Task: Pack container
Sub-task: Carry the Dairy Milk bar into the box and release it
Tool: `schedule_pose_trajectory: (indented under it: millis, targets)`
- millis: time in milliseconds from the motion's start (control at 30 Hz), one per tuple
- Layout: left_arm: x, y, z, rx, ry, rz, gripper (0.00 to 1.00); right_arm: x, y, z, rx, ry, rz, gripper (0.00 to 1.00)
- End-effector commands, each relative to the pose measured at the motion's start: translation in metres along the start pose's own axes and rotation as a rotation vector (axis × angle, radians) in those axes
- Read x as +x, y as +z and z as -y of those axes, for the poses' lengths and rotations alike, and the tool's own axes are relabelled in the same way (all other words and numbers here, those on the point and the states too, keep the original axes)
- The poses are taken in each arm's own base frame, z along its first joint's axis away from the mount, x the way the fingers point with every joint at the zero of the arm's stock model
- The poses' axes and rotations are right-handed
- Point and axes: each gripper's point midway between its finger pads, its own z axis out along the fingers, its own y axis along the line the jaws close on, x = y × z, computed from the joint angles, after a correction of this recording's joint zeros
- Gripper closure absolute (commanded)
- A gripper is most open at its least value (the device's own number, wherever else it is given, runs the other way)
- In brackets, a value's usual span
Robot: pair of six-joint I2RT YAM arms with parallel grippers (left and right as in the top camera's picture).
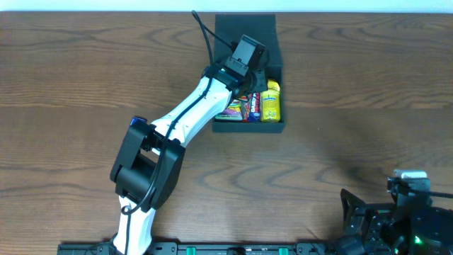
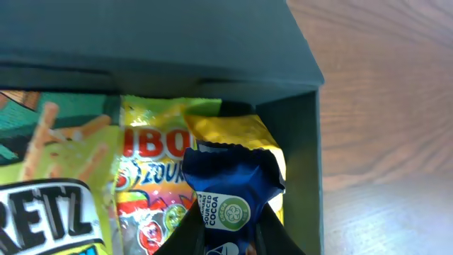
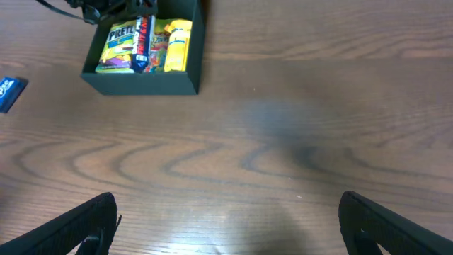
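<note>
The container (image 1: 274,74), a matte black box, sits at about 12 o'clock on the wooden bench (image 1: 71,106), with its flap lid (image 1: 244,27) folded back on the far side. The left arm (image 1: 184,117) reaches up from 7 o'clock, and its left tool (image 2: 228,241) is down inside the box. In the left wrist view its fingers (image 2: 185,237) are drawn narrow and pinch the lower end of a dark blue packet (image 2: 230,188) with a green cocoa seal, held upright near the container's right-hand wall (image 2: 297,149). Just behind it, toward 12 o'clock, stands a yellow packet (image 2: 230,129). At its 9 o'clock is a red and yellow sweets packet (image 2: 145,177), and further that way a pretzel packet (image 2: 49,198). The right tool (image 3: 226,212) hovers high over bare bench at about 5 o'clock, well apart from the box, with its fingers (image 3: 78,227) spread wide and nothing between them. In the right wrist view a small blue item (image 3: 8,93) lies on the bench at the container's 9 o'clock, cut off by the frame edge.
</note>
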Motion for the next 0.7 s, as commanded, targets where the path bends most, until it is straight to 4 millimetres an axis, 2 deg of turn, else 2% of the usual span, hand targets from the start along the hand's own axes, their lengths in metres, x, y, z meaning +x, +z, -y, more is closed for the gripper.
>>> schedule_pose_trajectory:
  millis: [0, 167, 200, 233, 333, 533, 667]
  targets:
    - [-0.008, 0.007, -0.003, -0.02, -0.011, 0.032, 0.94, -0.001, -0.001, 0.0, 0.0, 0.007, 0.006, 0.01]
    - [-0.009, 0.008, -0.004, -0.02, -0.004, 0.035, 0.94, -0.001, -0.001, 0.0, 0.0, 0.007, 0.006, 0.01]
    - [-0.009, 0.008, -0.004, -0.022, -0.004, 0.033, 0.85, -0.001, -0.001, 0.0, 0.0, 0.007, 0.006, 0.01]
    - [-0.008, 0.008, -0.004, -0.022, -0.004, 0.032, 0.65, -0.001, -0.001, 0.0, 0.001, 0.007, 0.006, 0.01]
    - [-0.008, 0.008, -0.004, -0.022, -0.004, 0.032, 0.34, -0.001, -0.001, 0.0, 0.0, 0.007, 0.006, 0.01]
    - [-0.015, 0.005, -0.009, -0.023, -0.013, 0.042, 0.38, -0.001, -0.001, 0.0, 0.0, 0.007, 0.006, 0.01]
    - [-0.029, -0.013, -0.018, -0.033, 0.025, 0.063, 0.39, -0.001, -0.001, 0.0, 0.0, 0.007, 0.006, 0.01]
